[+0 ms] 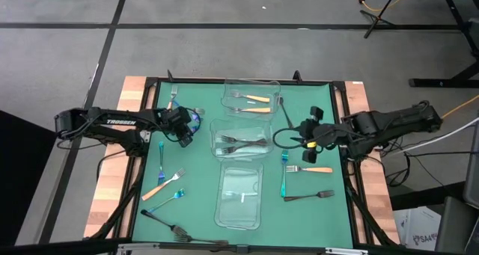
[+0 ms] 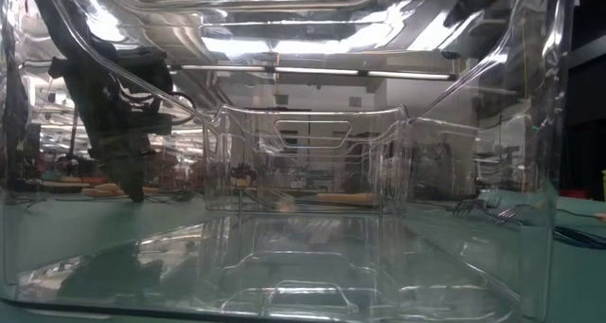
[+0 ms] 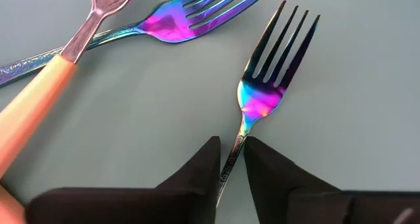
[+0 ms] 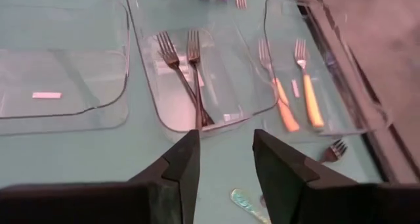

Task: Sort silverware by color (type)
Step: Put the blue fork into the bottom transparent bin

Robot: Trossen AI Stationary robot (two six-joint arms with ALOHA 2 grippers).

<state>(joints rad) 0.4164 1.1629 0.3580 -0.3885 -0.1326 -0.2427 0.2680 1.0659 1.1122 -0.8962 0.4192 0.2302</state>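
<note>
While lowered, left tool (image 3: 231, 159) straddles iridescent fork (image 3: 262, 99).

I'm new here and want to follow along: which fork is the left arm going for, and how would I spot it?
Find the green mat, then the left pincer near its far left side. The iridescent fork lies on the mat, its thin handle between the pincer's two dark fingers. Unlike the orange-handled fork beside it, it shimmers blue-purple throughout.

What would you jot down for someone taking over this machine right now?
Left gripper: fingers astride an iridescent fork's handle, closing, grip unconfirmed.
Right gripper: open, empty, moving beside the middle container.
Done: two orange-handled forks in the far container, two dark forks in the middle.
Left: the near container holds no forks; forks of every colour lie loose on the green mat.
</note>
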